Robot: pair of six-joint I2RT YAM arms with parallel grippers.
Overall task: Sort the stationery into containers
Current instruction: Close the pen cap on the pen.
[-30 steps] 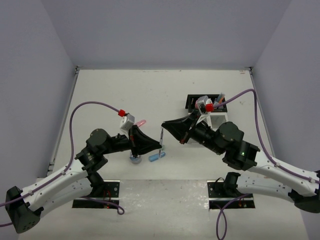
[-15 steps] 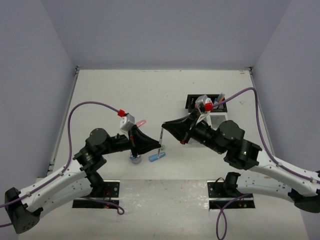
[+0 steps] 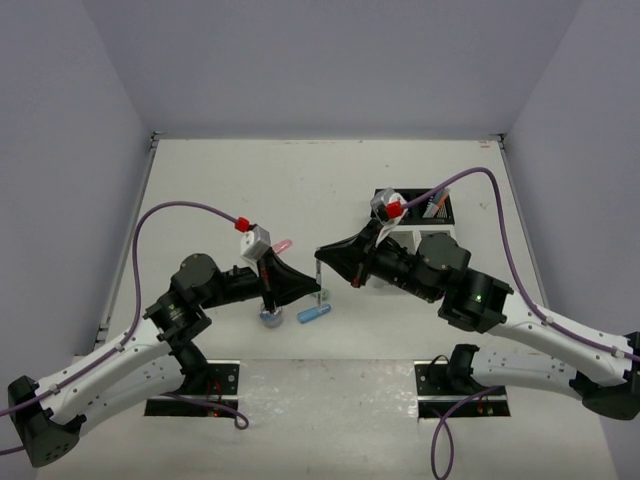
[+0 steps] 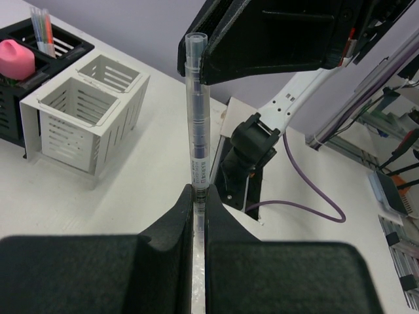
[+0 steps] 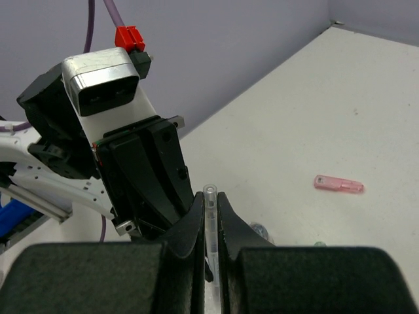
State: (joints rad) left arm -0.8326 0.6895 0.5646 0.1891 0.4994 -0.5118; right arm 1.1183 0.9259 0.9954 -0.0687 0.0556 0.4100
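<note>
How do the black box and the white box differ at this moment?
Colour: the black box is dark; the white box is pale, with slotted walls. Contents: the black box holds a pink piece and thin pens; the white box shows nothing inside its two compartments. Place: in the top view the white box stands nearer the arms, with the black box behind it. Both stand upright, open-topped, next to each other.

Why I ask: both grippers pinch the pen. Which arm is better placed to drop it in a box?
Right, likely: the white box and black box stand on its side, behind the right gripper; the left gripper must reach across.
</note>
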